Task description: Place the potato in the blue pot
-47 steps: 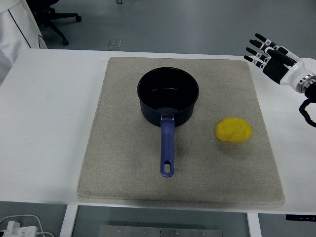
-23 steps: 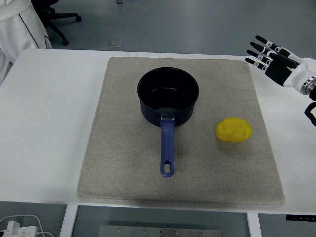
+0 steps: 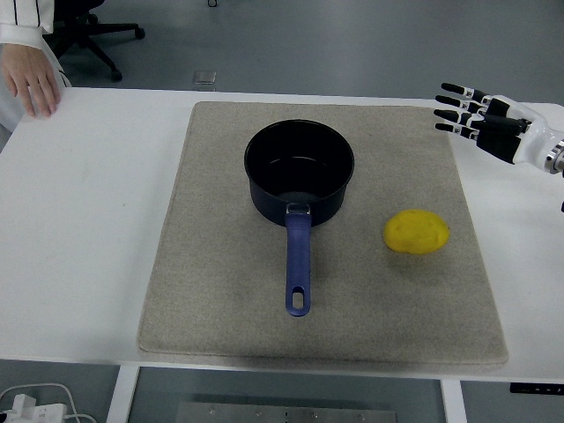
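Note:
The yellow potato (image 3: 416,233) lies on the right side of the grey mat (image 3: 220,291). A dark blue pot (image 3: 300,172) stands upright at the mat's centre, nothing inside it, with its blue handle (image 3: 298,264) pointing toward the near edge. My right hand (image 3: 476,119) hovers at the far right, above the mat's back right corner, well behind the potato. Its fingers (image 3: 453,107) are stretched out leftward and hold nothing. My left arm does not show.
A person's hand (image 3: 33,84) rests on the table's far left corner. The mat lies on the white table (image 3: 79,229). A white cable and plug (image 3: 26,405) show below the near edge at the left.
My right hand has tilted down and flattened, fingers now pointing left. The person's hand has come onto the table's far left corner.

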